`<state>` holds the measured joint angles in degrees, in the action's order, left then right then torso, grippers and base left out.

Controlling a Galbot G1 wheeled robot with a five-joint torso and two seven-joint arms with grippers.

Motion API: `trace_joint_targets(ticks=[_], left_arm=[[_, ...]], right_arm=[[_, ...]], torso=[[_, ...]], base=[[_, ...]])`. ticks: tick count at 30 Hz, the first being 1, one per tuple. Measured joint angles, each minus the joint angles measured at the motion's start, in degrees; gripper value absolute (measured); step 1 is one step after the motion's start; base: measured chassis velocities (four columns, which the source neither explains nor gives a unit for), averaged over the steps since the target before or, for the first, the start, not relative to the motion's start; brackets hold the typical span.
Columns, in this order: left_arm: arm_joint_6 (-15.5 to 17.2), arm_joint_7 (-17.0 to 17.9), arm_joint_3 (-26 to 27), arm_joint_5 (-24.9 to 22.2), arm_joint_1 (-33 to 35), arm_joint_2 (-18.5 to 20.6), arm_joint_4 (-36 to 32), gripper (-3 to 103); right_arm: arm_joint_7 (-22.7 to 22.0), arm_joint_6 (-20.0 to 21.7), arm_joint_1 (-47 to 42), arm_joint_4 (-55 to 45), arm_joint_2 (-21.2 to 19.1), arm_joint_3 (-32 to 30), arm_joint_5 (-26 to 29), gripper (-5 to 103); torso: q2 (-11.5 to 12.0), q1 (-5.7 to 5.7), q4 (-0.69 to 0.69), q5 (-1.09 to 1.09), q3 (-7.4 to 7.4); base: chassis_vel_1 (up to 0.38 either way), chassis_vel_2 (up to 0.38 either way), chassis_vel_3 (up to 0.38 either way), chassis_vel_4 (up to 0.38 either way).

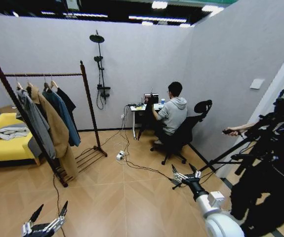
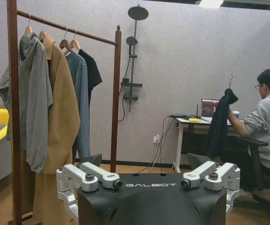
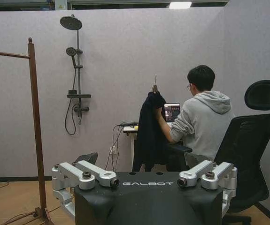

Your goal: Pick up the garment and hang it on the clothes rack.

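Head view: my left gripper hangs low over the floor, fingers apart, holding nothing. My right gripper is out front over the floor, fingers apart too. Garment hangs beside the desk, held up by a seated person's hand. Rack stands far left, by the wall, carrying other coats.
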<state>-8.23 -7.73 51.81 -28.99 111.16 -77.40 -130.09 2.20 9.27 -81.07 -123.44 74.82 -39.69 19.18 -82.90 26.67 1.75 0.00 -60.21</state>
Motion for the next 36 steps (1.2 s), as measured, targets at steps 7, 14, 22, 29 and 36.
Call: trace_joint_targets(ticks=[7,14,22,29,36], left_arm=[[0.0,0.0,0.0,0.0,0.0,0.0,0.0,100],[0.0,0.0,0.0,0.0,0.0,0.0,0.0,100],[0.0,0.0,0.0,0.0,0.0,0.0,0.0,100],[0.0,0.0,0.0,0.0,0.0,0.0,0.0,100],[0.0,0.0,0.0,0.0,0.0,0.0,0.0,100]], right_arm=[[0.0,0.0,0.0,0.0,0.0,0.0,0.0,100],[0.0,0.0,0.0,0.0,0.0,0.0,0.0,100],[0.0,1.3,1.3,0.6,-0.7,-0.3,2.1,100],[-1.9,9.8,7.5,-1.7,-3.6,-0.7,10.2,100],[-4.1,13.6,8.8,-5.0,-3.2,0.7,10.1,100]], torso=[[0.0,0.00,0.00,0.00,0.00],[0.0,0.00,0.00,0.00,0.00],[0.0,-0.02,0.02,0.01,0.00],[0.0,-0.01,0.00,-0.03,0.00],[0.0,-0.01,-0.01,-0.01,0.00]], base=[[0.000,0.000,0.000,0.000],[0.000,0.000,0.000,0.000],[0.000,0.000,0.000,0.000],[0.000,0.000,0.000,0.000],[0.000,0.000,0.000,0.000]])
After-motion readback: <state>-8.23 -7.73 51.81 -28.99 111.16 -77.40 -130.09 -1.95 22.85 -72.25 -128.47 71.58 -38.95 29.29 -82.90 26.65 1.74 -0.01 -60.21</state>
